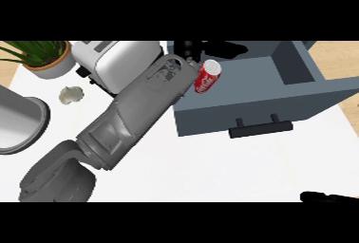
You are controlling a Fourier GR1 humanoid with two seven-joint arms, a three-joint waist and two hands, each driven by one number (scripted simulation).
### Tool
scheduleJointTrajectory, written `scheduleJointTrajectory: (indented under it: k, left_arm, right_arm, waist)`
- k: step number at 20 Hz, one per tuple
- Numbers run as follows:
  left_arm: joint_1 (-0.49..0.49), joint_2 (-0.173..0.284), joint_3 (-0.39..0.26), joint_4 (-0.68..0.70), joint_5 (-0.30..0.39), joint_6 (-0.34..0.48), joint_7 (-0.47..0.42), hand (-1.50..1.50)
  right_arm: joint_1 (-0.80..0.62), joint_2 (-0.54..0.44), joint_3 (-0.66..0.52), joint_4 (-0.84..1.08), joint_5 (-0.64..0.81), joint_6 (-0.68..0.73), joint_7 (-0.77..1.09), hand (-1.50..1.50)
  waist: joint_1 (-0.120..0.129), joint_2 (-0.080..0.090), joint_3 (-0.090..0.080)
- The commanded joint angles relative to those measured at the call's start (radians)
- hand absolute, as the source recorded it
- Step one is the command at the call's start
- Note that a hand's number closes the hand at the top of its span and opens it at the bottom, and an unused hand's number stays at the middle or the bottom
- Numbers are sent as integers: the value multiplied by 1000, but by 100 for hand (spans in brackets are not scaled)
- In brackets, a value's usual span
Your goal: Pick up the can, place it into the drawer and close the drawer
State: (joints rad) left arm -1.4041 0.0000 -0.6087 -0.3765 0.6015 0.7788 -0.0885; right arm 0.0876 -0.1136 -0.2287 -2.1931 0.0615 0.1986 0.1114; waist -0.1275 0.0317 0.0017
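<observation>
The red can [207, 77] lies tilted inside the open grey-blue drawer [308, 102], near its left wall, with its silver top facing up. My left forearm stretches diagonally from the lower left up to the drawer. My left hand [223, 48] is just beyond the can at the drawer's back, fingers spread out to the right and not curled round the can; whether the thumb side touches the can I cannot tell. The drawer's dark handle [261, 128] points toward me. Only the dark fingers of my right hand [328, 196] show, low at the lower right edge, resting open.
A white toaster [112, 57] stands left of the drawer, partly behind my forearm. At the back left is a potted plant [43, 56]. A small pale lump [71, 94] lies near a large grey round vessel [20, 118] at the left edge.
</observation>
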Motion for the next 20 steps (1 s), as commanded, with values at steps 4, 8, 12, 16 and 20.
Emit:
scheduleJointTrajectory:
  k: [4,8,12,16,20]
  left_arm:
    - [6,0,20,-41,70,1,-40,-150]
    - [-34,0,26,-34,95,30,-40,-150]
    - [-41,0,18,-46,104,62,-56,-150]
    - [-66,0,8,-36,95,43,-22,-150]
    - [-51,0,16,-74,100,55,-11,-150]
  right_arm:
    - [-34,-68,48,-28,168,11,-61,-150]
    - [-61,-88,85,31,273,1,-113,-150]
    - [-57,-131,141,8,442,-15,-116,-150]
    - [-87,-152,227,87,641,-61,-116,-150]
    - [-128,-138,325,166,800,-108,-97,-150]
  waist:
    - [25,-4,-1]
    - [39,-5,0]
    - [50,-12,0]
    - [91,-20,-1]
    - [112,-25,-2]
